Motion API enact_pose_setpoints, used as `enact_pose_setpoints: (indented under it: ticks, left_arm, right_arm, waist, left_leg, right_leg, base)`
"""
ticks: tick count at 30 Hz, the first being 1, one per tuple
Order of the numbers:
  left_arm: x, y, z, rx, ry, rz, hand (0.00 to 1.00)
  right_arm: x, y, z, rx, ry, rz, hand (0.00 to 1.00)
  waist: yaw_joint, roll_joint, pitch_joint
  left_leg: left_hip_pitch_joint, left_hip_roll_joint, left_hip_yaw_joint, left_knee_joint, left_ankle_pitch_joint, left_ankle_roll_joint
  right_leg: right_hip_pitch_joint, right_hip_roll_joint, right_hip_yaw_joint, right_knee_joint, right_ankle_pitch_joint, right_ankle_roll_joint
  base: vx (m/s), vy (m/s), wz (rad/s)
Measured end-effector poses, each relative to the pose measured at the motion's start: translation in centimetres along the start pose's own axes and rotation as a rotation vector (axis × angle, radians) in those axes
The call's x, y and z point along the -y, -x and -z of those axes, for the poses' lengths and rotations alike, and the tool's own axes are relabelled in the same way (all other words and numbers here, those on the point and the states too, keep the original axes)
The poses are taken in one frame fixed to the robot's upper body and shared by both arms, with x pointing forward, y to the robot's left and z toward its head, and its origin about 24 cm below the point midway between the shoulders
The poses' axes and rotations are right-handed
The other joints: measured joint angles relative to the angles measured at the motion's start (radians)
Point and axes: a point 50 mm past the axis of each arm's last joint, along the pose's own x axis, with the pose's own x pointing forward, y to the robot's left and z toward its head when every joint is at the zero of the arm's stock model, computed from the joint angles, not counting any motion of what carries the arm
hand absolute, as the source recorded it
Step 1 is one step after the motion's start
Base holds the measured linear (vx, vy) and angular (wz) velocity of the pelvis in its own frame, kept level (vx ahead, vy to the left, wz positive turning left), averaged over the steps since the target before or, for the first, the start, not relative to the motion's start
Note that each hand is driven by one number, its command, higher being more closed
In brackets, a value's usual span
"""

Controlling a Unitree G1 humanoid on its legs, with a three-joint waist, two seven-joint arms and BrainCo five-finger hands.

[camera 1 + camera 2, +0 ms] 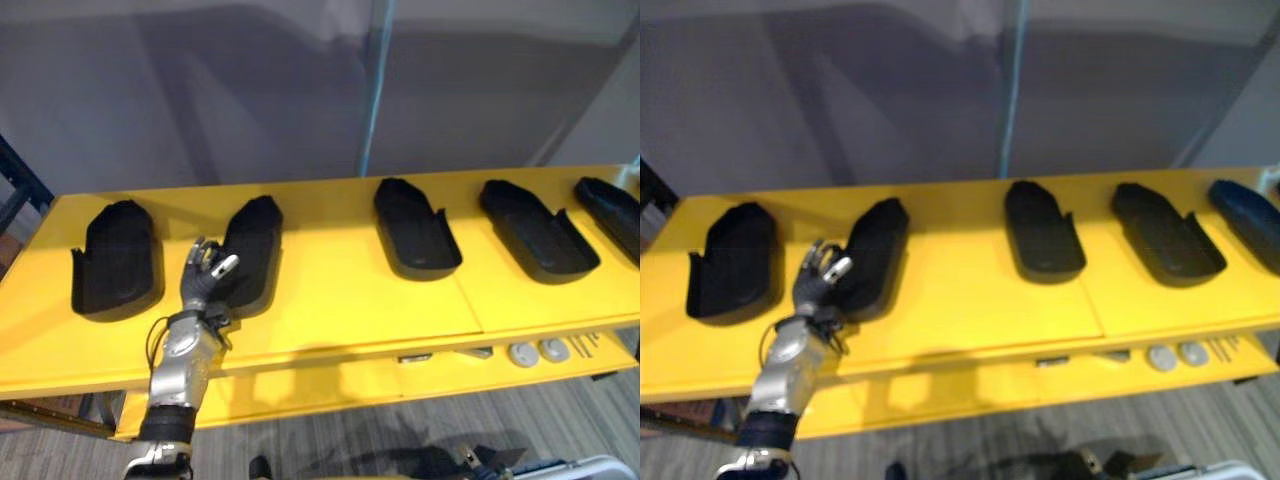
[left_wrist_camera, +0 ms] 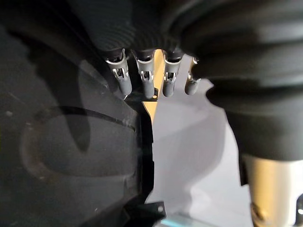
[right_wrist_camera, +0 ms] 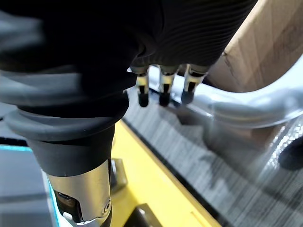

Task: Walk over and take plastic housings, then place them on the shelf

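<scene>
Several black plastic housings lie in a row on the yellow shelf (image 1: 340,290). My left hand (image 1: 203,275) is at the near left edge of the second housing from the left (image 1: 252,248). Its fingers (image 2: 123,78) are spread open above that housing's rim (image 2: 71,156), not closed round it, and the thumb rests over its edge. The housing lies flat on the shelf. The leftmost housing (image 1: 118,260) sits just left of the hand. My right hand, with relaxed fingers (image 3: 163,90), hangs low over the floor and holds nothing.
Three more housings (image 1: 415,228) (image 1: 538,232) (image 1: 612,212) lie further right. A lower yellow shelf holds small white round parts (image 1: 535,352). A grey wall with a metal post (image 1: 375,90) stands behind. A cardboard box (image 3: 265,42) is near the right hand.
</scene>
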Motion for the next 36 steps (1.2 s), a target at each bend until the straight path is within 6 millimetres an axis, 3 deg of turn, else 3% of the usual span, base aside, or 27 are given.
enact_pose_setpoints:
  ticks: [9,14,22,26,29,30,31,32,33,36]
  left_arm:
    - [0.3,0.4,-0.8,0.084,0.111,-0.023,0.00]
    - [1.8,1.6,-4.6,0.252,0.179,0.105,0.00]
    - [4.2,4.2,-9.4,0.447,0.300,0.398,0.00]
    - [4.5,5.8,-11.2,0.520,0.299,0.442,0.00]
    - [4.2,6.1,-11.8,0.541,0.228,0.406,0.00]
    - [4.1,6.0,-11.8,0.537,0.210,0.386,0.00]
    - [3.7,5.9,-11.4,0.512,0.171,0.348,0.00]
    - [3.3,5.9,-11.0,0.492,0.132,0.308,0.00]
    - [3.1,5.8,-11.0,0.488,0.117,0.291,0.00]
    - [1.3,5.3,-10.7,0.485,0.026,0.165,0.00]
  right_arm:
    - [0.1,0.2,0.6,-0.019,0.020,-0.005,0.00]
    - [1.0,0.5,1.4,-0.047,0.036,0.011,0.00]
    - [1.4,0.5,1.6,-0.052,0.058,0.020,0.00]
    - [2.1,0.4,1.1,-0.029,0.057,0.038,0.00]
    - [2.5,0.4,1.1,-0.033,0.048,0.055,0.00]
    - [2.5,0.4,1.1,-0.038,0.046,0.057,0.00]
    - [2.4,0.4,1.0,-0.037,0.035,0.058,0.00]
    - [3.0,0.3,0.5,-0.015,0.041,0.068,0.00]
    - [3.4,0.2,0.4,-0.011,0.049,0.076,0.00]
    - [3.5,0.3,0.9,-0.034,0.058,0.078,0.00]
  waist:
    - [-0.012,-0.019,-0.001]
    - [-0.012,-0.023,-0.012]
    - [-0.009,0.011,-0.026]
    - [-0.007,0.054,-0.028]
    - [-0.008,0.078,-0.029]
    - [-0.009,0.057,-0.030]
    - [0.001,0.055,-0.029]
    - [0.004,0.085,-0.037]
    - [0.001,0.090,-0.041]
    - [0.013,0.082,-0.042]
  left_leg:
    - [0.010,0.000,0.001,0.000,-0.010,0.002]
    - [-0.004,0.011,0.001,0.000,-0.002,0.002]
    - [-0.021,0.023,-0.005,0.000,0.008,0.016]
    - [-0.029,0.022,-0.010,0.000,0.010,0.023]
    - [-0.057,0.015,-0.024,0.000,0.001,0.013]
    - [-0.056,0.007,-0.019,0.006,-0.001,0.014]
    - [-0.064,-0.010,0.001,0.068,-0.008,0.066]
    - [-0.049,-0.011,0.008,0.077,-0.019,0.055]
    - [-0.039,-0.013,0.005,0.035,-0.009,0.039]
    - [-0.023,-0.020,0.008,-0.001,0.012,0.037]
  right_leg:
    - [0.011,-0.001,0.000,0.001,0.000,0.000]
    - [-0.025,0.003,0.006,0.048,0.007,0.003]
    - [-0.047,0.006,0.002,0.055,0.051,0.012]
    - [-0.046,0.010,-0.004,0.051,0.062,0.020]
    - [-0.051,0.013,-0.067,0.026,0.049,0.002]
    - [-0.054,-0.007,-0.075,-0.001,0.040,-0.001]
    - [-0.054,-0.026,-0.076,-0.013,0.049,0.025]
    - [-0.057,-0.018,-0.077,-0.006,0.049,0.027]
    - [-0.055,-0.011,-0.083,-0.003,0.042,0.038]
    - [-0.059,-0.012,-0.083,0.000,0.041,0.038]
  base:
    - [0.00,0.000,0.00]
    - [-0.01,0.010,0.00]
    - [-0.06,0.030,0.00]
    - [-0.13,0.014,0.01]
    - [-0.13,0.016,0.14]
    - [-0.07,0.028,0.02]
    - [0.03,0.020,-0.08]
    - [0.03,0.015,0.02]
    - [0.03,0.035,0.23]
    - [-0.01,0.021,0.10]
